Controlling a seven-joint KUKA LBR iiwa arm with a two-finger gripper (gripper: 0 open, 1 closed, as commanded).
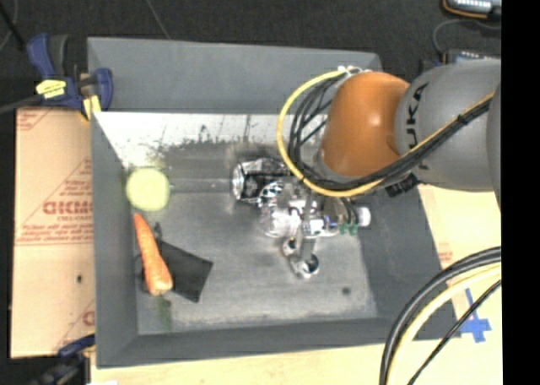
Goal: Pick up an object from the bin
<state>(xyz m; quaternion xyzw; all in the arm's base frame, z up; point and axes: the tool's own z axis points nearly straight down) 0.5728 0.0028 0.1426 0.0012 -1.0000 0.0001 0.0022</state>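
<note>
Hanging at mid-frame in the bin (228, 71), the gripper (299, 255) has the orange carrot (152, 258) well apart at lower left, long axis near-vertical; its opening cannot be told.

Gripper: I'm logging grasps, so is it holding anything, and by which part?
Nothing visible: the gripper hangs over bare bin floor; the carrot, green disc and black scrap lie apart at left.

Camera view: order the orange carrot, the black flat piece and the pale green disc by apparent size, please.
1. Black flat piece, partly under the carrot.
2. Orange carrot, longer but slimmer; these two look close, so their order is unsure.
3. Pale green disc, smallest.
</note>
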